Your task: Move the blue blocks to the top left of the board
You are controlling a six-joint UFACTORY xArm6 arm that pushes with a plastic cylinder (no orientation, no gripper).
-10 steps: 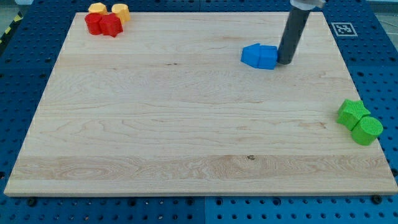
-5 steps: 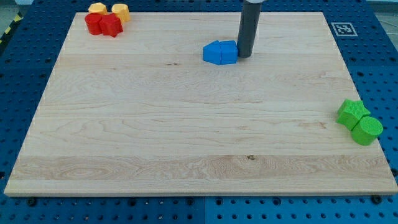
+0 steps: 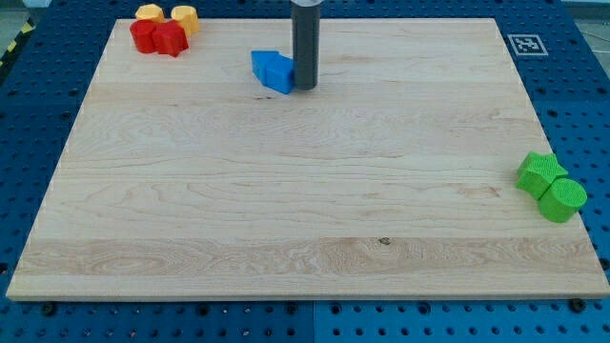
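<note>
Two blue blocks (image 3: 273, 71) lie pressed together as one clump near the view's top, left of the middle of the wooden board (image 3: 305, 191). Their separate shapes are hard to make out. My tip (image 3: 304, 88) rests on the board, touching the clump's right side. The dark rod rises from it out of the view's top.
Two red blocks (image 3: 158, 37) and two yellow blocks (image 3: 169, 15) sit clustered in the board's top left corner. A green star block (image 3: 539, 173) and a green cylinder (image 3: 562, 200) sit together at the right edge. A marker tag (image 3: 525, 44) lies off the board's top right.
My tip has slid from the board's upper right towards the left, pushing the blue blocks along. They now lie much nearer the red and yellow cluster.
</note>
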